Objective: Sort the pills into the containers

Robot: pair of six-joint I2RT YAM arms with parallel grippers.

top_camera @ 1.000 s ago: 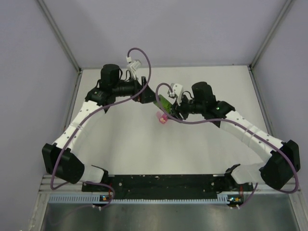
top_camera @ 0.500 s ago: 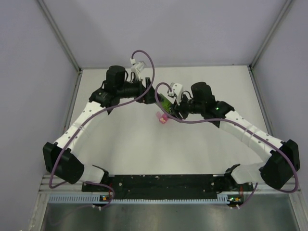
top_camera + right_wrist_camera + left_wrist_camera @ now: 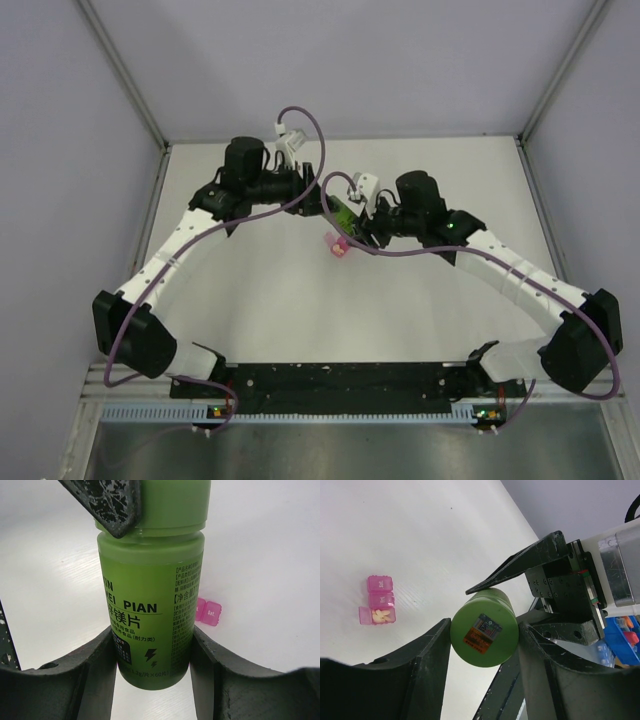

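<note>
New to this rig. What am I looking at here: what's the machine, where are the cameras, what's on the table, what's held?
These are two robot arms bolted at the near edge of a white table. Each ends in a two-finger gripper. The wide picture comes from a fixed camera above and behind the arms. The other two come from cameras on the wrists, so the dark shapes at the bottom are that gripper's own fingers. The right gripper holds a green bottle by its body. The left gripper has its fingers on either side of the bottle's cap; I can't tell whether they grip it yet. On the table lies a pink pill box, with one compartment open and pale pills inside.
</note>
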